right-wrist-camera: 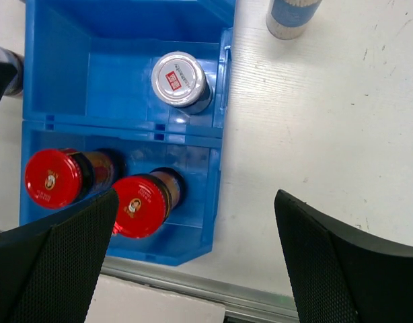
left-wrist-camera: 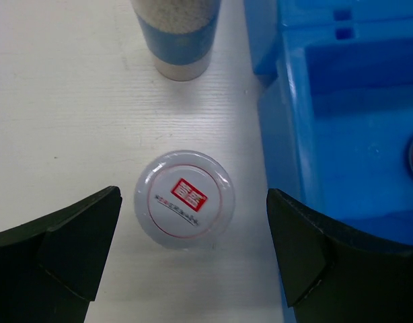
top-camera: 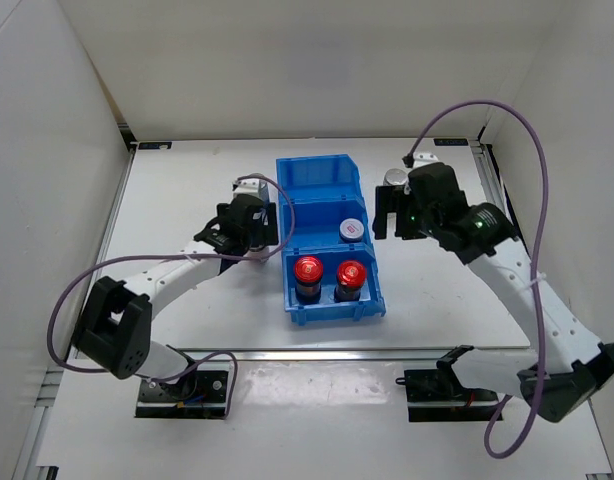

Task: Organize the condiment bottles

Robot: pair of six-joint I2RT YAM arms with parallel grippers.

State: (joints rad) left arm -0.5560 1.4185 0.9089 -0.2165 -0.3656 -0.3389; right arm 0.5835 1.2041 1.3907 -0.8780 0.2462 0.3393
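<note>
In the front compartment of the blue bin I see the two red-capped jars standing side by side. One compartment back, the binned silver-lidded jar sits near the bin's right wall. Level with that middle compartment, just off the bin's left wall, the loose silver-lidded jar stands upright on the table, its long axis vertical and its lid facing my wrist camera. My left gripper hangs right over it with the fingers spread wide, one on either side of the lid and touching nothing, so a straight descent should bracket it. I judge the left arm the one to take it, and the carry a short hop rightward over the wall. My right gripper hovers off the bin's right wall, also spread wide and holding nothing. Farther back, the left cylinder stands off the bin's left wall and the right cylinder off its right, both upright and outside the bin.
</note>
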